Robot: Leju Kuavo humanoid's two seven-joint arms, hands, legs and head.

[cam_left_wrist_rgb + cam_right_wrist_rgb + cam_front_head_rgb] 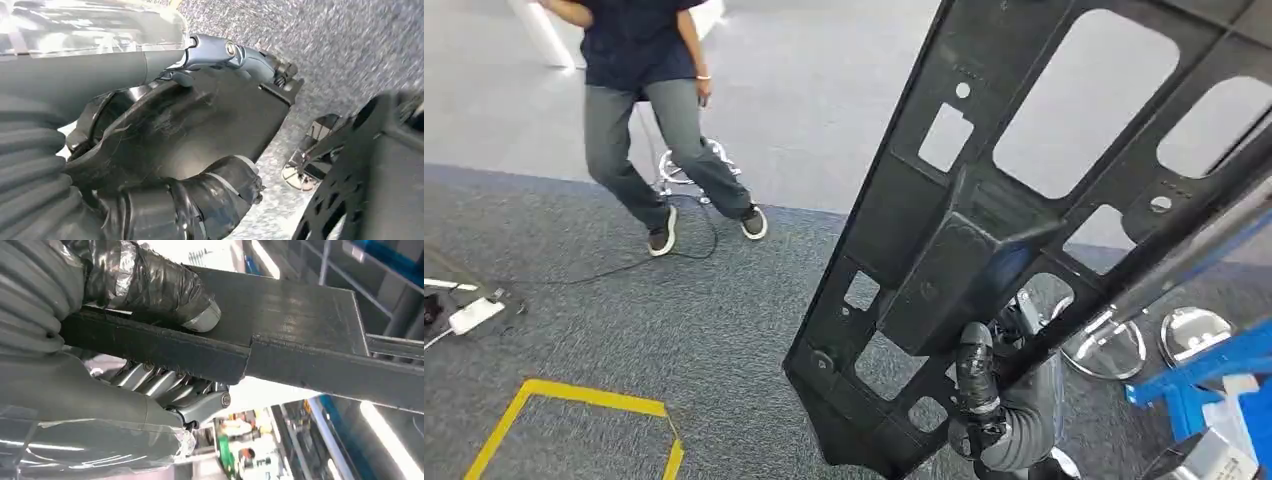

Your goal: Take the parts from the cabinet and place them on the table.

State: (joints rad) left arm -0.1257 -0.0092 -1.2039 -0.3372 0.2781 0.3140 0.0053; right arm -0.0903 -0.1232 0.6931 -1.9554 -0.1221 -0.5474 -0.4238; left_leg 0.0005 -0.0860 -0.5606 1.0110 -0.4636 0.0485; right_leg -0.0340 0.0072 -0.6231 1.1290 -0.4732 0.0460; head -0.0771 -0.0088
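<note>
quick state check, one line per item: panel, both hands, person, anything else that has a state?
black panel: off the ground, tilted, held by both hands.
right hand: grips the panel's edge, thumb on one face, fingers under it.
left hand: holds a curved part of the panel.
person: standing on the floor, apart from the robot.
white power strip: lying on the carpet, cable attached.

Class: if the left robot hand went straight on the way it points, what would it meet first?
Past the black part it grips, the left robot hand seems headed for the grey carpet floor, though depth is unclear.
</note>
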